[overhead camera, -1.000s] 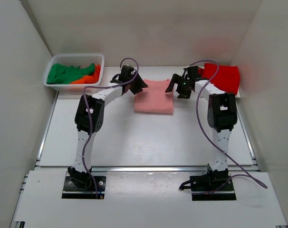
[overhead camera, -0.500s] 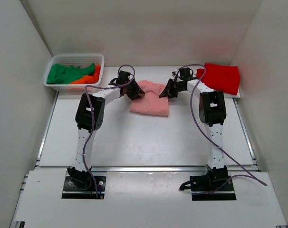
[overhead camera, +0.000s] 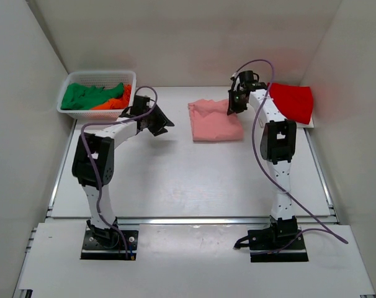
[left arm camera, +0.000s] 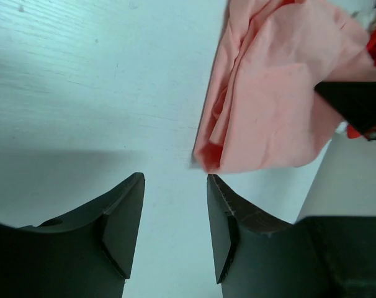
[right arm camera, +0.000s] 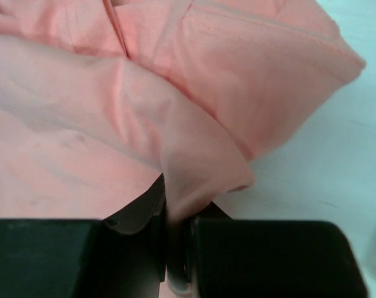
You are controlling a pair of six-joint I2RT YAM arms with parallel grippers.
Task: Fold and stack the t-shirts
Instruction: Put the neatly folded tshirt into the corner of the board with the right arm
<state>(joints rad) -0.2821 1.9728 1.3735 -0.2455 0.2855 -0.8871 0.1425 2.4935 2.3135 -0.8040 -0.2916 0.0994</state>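
Fingers on right gripper point(right arm camera: 175, 214) were closed on a fold of the salmon-pink shirt point(right arm camera: 82, 143). Wrist view showed a tongue of cloth running down between the two pads, pinched tight, no gap visible. Rest of that shirt spread up and to the left of the fingers, bunched in soft ridges, with a hemmed edge across the upper right. Bare table point(right arm camera: 337, 161) showed to the right of the cloth.

Fingers on left gripper point(left arm camera: 175, 211) were parted with a moderate gap, nothing between them, only table surface below. Near corner of the salmon-pink shirt lay ahead of the fingertips, slightly toward the right-hand finger, close but not inside the gap. Top view confirmed a strip of bare table between left gripper and the shirt's left edge, so apart, not touching.

Top view, further out: salmon-pink shirt lay on the table in the far middle, roughly rectangular, wrinkled along its far edge, right gripper at its far right corner. Just beside that gripper, at the far right, lay the bright red shirt point(overhead camera: 291, 102), flat. Could not tell whether the two shirts touched. At the far left corner sat the white mesh basket point(overhead camera: 65, 94), right beside the left gripper and well apart from the right one. It held the green shirt point(overhead camera: 82, 97) and the orange shirt point(overhead camera: 116, 102), both crumpled, orange on the right side against the green.
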